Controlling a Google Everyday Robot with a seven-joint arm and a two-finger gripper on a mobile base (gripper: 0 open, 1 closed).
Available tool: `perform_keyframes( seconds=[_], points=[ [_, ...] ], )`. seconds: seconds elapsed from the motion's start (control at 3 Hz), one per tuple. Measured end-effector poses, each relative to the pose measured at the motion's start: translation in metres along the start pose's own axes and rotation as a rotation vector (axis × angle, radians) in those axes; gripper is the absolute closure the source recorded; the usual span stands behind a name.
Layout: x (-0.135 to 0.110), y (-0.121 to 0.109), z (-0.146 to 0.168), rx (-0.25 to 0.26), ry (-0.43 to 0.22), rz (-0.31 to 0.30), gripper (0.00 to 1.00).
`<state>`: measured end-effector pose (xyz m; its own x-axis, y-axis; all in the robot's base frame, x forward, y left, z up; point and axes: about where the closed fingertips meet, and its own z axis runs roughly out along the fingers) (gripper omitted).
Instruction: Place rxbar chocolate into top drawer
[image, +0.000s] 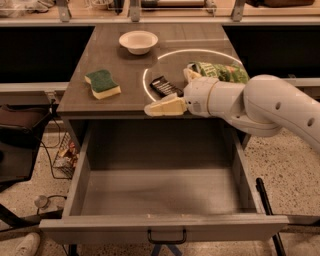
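The rxbar chocolate (164, 86), a small dark bar, lies flat on the wooden table top inside a bright ring of light. My gripper (168, 91) reaches in from the right at the end of a white arm. It is open: one cream finger (165, 106) lies near the table's front edge, just in front of the bar, and the other (191, 74) sits behind it. The bar is between the fingers, not held. The top drawer (85, 170) stands pulled open below the table, with a dark handle (166, 236) on its front panel.
A green chip bag (222, 71) lies right behind the gripper. A green and yellow sponge (102, 83) sits at the table's left, and a white bowl (138, 41) at the back. Cables and a chair stand on the floor to the left.
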<state>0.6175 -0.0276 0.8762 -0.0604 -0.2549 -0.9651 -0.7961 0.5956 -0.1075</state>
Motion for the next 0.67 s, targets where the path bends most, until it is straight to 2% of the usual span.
perform_keyframes(
  seconds=[0.33, 0.67],
  points=[
    [0.0093, -0.0042, 0.0077, 0.000, 0.001, 0.030, 0.00],
    [0.0179, -0.0119, 0.0113, 0.020, 0.006, 0.079, 0.00]
  ],
)
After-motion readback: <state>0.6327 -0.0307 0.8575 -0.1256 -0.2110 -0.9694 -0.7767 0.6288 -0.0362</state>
